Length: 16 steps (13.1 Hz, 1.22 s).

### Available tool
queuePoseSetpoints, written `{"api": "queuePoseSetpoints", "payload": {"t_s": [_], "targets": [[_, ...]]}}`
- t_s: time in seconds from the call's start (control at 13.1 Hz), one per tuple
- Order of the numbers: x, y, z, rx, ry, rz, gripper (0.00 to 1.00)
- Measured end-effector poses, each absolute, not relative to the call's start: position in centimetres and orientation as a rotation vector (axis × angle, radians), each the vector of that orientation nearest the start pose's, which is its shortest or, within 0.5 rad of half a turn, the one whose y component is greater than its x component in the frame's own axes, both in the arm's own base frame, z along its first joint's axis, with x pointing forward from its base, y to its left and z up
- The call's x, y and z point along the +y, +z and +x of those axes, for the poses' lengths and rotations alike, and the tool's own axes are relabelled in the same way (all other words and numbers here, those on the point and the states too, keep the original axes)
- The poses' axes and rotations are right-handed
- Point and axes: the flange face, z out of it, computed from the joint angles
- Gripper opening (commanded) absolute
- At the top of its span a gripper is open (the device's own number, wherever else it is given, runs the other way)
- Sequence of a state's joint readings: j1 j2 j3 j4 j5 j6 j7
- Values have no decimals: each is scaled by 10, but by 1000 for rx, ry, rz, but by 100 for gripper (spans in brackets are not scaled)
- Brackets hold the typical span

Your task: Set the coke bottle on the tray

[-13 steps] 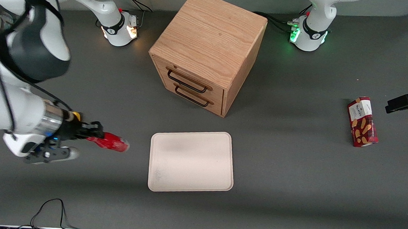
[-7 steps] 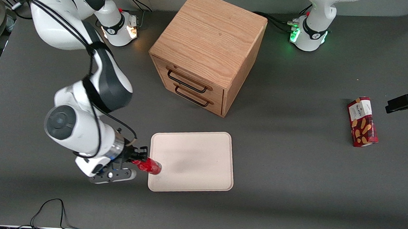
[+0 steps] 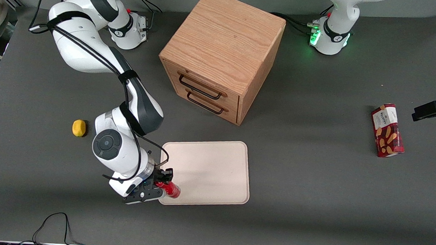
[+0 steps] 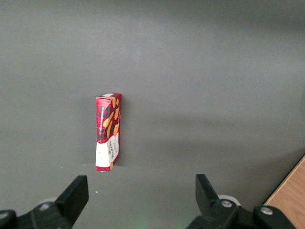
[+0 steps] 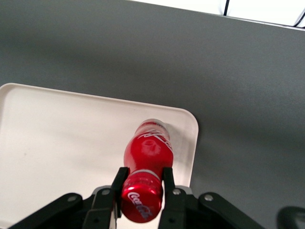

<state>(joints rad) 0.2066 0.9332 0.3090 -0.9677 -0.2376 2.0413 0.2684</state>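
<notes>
The coke bottle point(image 3: 170, 189) is a small glossy red bottle with a red cap. My right gripper point(image 3: 162, 183) is shut on its neck and holds it upright over the tray's corner nearest the front camera at the working arm's end. In the right wrist view the fingers point(image 5: 119, 179) clamp just under the cap of the bottle point(image 5: 145, 160), whose base sits at or just above the tray point(image 5: 57, 143) near its rounded corner; I cannot tell if it touches. The cream-pink tray point(image 3: 215, 167) lies in front of the drawer cabinet.
A wooden drawer cabinet point(image 3: 221, 51) stands farther from the front camera than the tray. A small yellow object point(image 3: 79, 127) lies toward the working arm's end. A red snack box point(image 3: 387, 130) lies toward the parked arm's end, also in the left wrist view point(image 4: 108, 131).
My right gripper has carried the bottle from beside the tray to over the tray's near corner and lowered it. The yellow object has come into view.
</notes>
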Motion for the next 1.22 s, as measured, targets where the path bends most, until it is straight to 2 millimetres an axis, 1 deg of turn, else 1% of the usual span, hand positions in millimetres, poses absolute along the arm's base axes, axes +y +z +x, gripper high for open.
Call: {"api": "queuePoseSetpoints", "payload": {"t_s": [0.15,0.23,0.3,0.69,0.84,0.99,1.14,1.22], "targets": [[294,327,739,-312,-251,-3045,41],[295,324,739,-320,-263,-3048,54],[295,322,740,-325,-277,-3047,99],[293,325,742,-307,-307,-3040,100],[289,336,743,-297,-318,-3042,100],[278,358,739,-277,-261,-3075,100],[257,393,729,-236,-167,-3107,100],[242,413,722,-204,-134,-3119,100]]}}
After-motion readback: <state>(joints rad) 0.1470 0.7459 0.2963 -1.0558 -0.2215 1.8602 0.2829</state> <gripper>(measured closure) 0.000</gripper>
